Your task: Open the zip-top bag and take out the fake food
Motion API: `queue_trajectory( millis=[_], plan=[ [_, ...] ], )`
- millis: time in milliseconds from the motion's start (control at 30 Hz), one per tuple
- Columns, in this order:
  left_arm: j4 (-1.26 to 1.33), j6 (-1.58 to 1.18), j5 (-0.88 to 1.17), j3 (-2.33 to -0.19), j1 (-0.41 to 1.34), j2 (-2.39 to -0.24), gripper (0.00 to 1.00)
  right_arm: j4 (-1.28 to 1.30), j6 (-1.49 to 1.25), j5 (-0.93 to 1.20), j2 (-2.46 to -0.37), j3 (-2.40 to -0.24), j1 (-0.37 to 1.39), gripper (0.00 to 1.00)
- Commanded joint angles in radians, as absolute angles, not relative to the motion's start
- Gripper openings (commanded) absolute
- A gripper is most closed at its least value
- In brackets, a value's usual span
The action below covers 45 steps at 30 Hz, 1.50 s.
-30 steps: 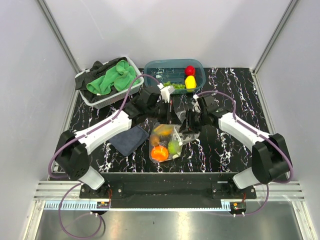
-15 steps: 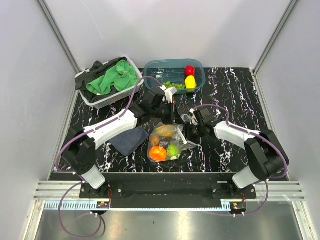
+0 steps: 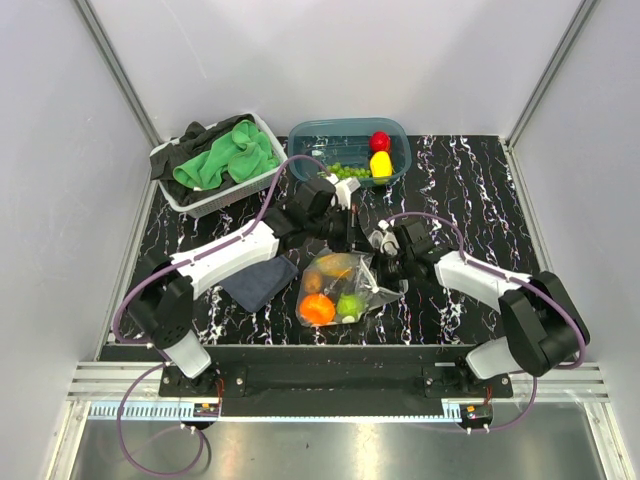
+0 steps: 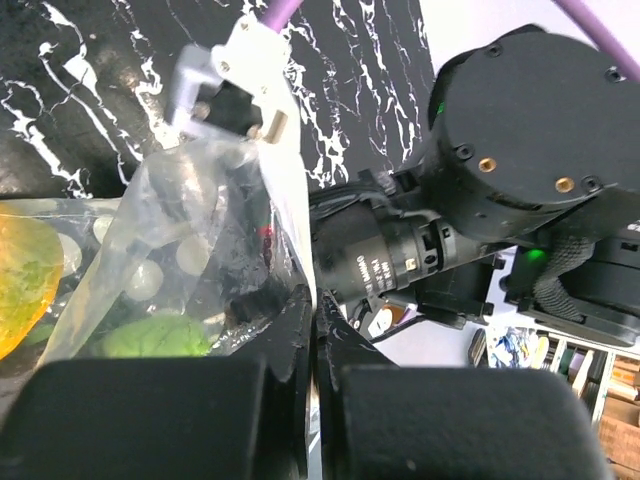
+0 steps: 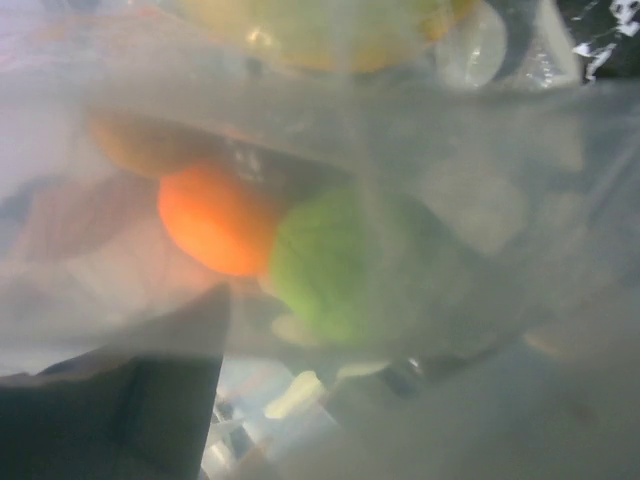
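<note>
The zip-top bag [image 3: 352, 283], clear with white dots, lies mid-table between the arms. Inside it show an orange piece [image 3: 318, 308], a green piece [image 3: 348, 303] and a yellow-orange piece [image 3: 330, 267] of fake food. My left gripper [image 3: 348, 238] is shut on the bag's top edge; in the left wrist view its jaws [image 4: 316, 325] pinch the film beside the bag [image 4: 180, 250]. My right gripper [image 3: 386, 256] stands open at the bag's right side. Bag film covers the right wrist view, with the orange piece [image 5: 215, 230] and green piece [image 5: 340, 260] behind it and one finger [image 5: 140, 400] at the left.
A teal tub [image 3: 310, 135] at the back holds a red piece [image 3: 380, 140], a yellow piece [image 3: 380, 163] and green grapes [image 3: 345, 172]. A white basket [image 3: 170, 190] with a green cloth [image 3: 225, 155] stands back left. A dark blue cloth [image 3: 258, 282] lies left of the bag.
My right gripper has opened and shifted toward the front at the bag's side. The left gripper moved a little to the front and right and stays shut on the bag's edge. The bag sagged lower.
</note>
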State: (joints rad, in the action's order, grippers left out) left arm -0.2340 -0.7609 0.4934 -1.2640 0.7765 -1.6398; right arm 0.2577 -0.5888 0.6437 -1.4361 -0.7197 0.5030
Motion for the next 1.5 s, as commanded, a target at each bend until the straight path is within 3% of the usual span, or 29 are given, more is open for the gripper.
queue_trajectory(
  millis=[0,133,333,567,700,833,1167,1367,1467],
  plan=[
    [-0.19,-0.761,0.499,-1.359,0.79,-1.661,0.0,0.198,-0.571,0.71,-1.449,-0.742,0.532,0.81],
    [-0.221,-0.747,0.497,-1.399,0.79,-1.687,0.0,0.176,-0.563,0.681,-1.479,-0.716,0.545,0.87],
    [-0.212,-0.749,0.489,-1.353,0.798,-1.687,0.0,0.169,-0.552,0.606,-1.552,-0.715,0.569,0.88],
    [-0.206,-0.733,0.46,-1.269,0.799,-1.619,0.0,0.178,-0.571,0.548,-1.603,-0.724,0.569,0.72],
    [-0.209,-0.724,0.443,-1.217,0.795,-1.571,0.0,0.228,-0.563,0.508,-1.502,-0.73,0.569,0.5],
    [-0.212,-0.71,0.425,-1.172,0.788,-1.529,0.0,0.285,-0.565,0.466,-1.41,-0.752,0.568,0.35],
    [-0.241,-0.669,0.414,-1.144,0.739,-1.488,0.0,0.485,-0.535,0.37,-1.206,-0.865,0.538,0.29],
    [-0.238,-0.646,0.419,-1.163,0.735,-1.514,0.0,0.526,-0.523,0.503,-1.233,-0.982,0.537,0.29],
    [-0.236,-0.621,0.411,-1.166,0.735,-1.509,0.0,0.575,-0.514,0.468,-1.244,-1.051,0.537,0.29]
  ],
)
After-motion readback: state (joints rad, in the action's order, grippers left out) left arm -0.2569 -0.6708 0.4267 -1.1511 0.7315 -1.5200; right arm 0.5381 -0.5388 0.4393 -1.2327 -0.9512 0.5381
